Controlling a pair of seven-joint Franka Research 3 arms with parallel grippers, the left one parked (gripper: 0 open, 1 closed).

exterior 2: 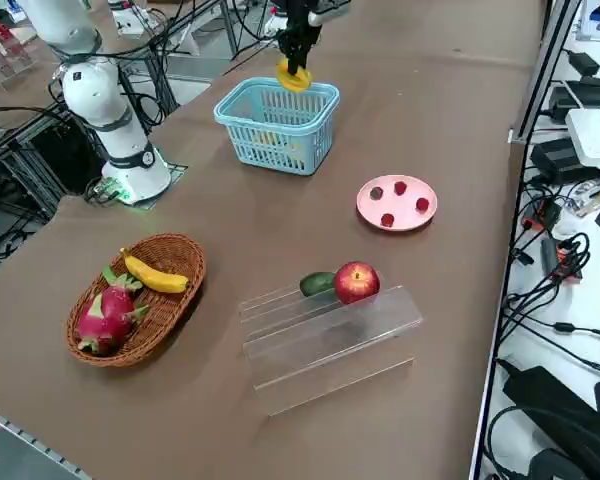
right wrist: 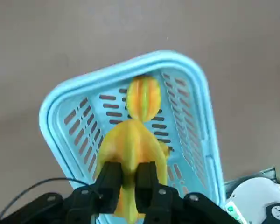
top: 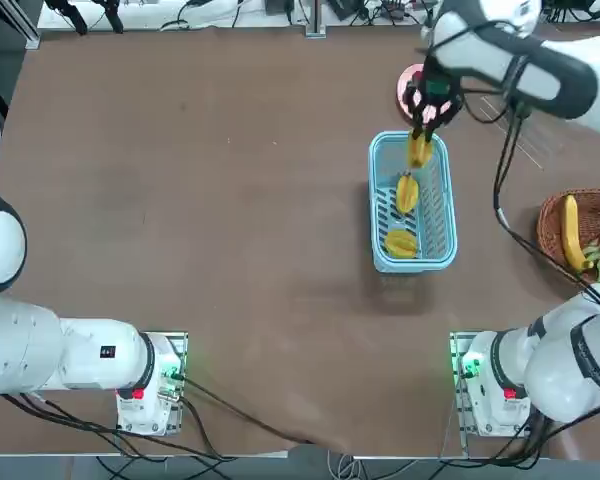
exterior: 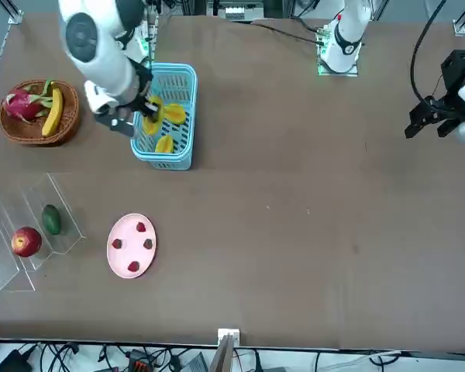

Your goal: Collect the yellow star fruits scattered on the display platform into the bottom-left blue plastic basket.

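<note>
Yellow star fruit (right wrist: 130, 149) clamped in right end effector (right wrist: 128, 184), pointing down, above blue plastic basket (right wrist: 60, 116)

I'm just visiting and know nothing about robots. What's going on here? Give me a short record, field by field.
Right gripper: shut on a star fruit, held above the blue basket
Fruits in basket: two star fruits
Display platform: carries a red apple and a green fruit; no star fruit on it
Pink plate: holds four small red pieces
Wicker bowl: holds a banana and a dragon fruit
</note>
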